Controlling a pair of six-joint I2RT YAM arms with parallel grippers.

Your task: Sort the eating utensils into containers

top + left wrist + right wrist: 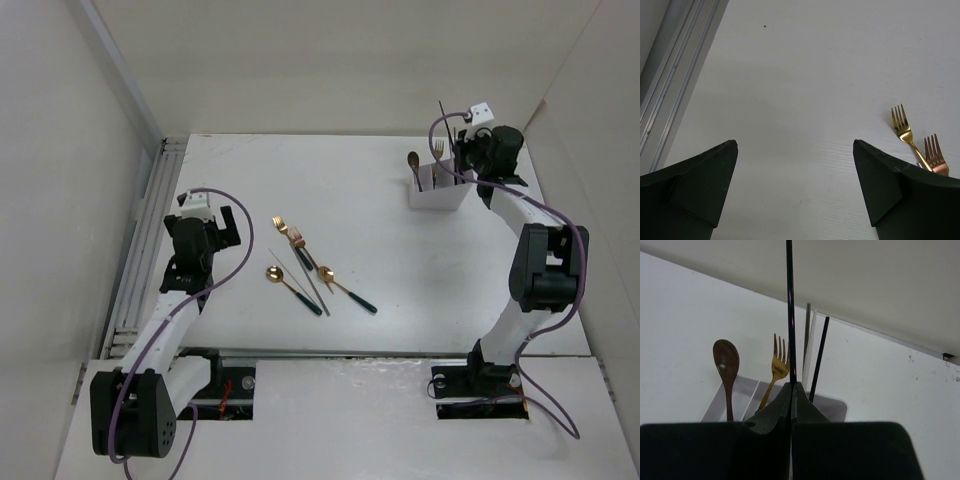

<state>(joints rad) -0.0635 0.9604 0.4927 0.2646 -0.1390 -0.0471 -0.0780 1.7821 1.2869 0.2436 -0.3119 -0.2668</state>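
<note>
Right wrist view: the right claw (791, 390) is pinched fully closed on a thin dark chopstick (789, 315), held upright over the small white rectangular plastic bin (832, 407). The stick's lower end is hidden behind the claw, so I cannot tell whether it has reached a compartment.

Standing in the bin are a brown-gold spoon (726, 360), a gold fork (780, 362), a second dark chopstick (820, 355) and a pale stick (811, 335).

Across the white bench (420, 280), the left claw (795, 150) is spread wide and holds nothing. A loose gold fork (903, 131) and a coppery fork (935, 157) lie just beside it.

From above, two dark-handled gold spoons (274, 272) and a thin grey stick (309, 281) also lie loose mid-bench.

I judge the sorting roughly half done.
</note>
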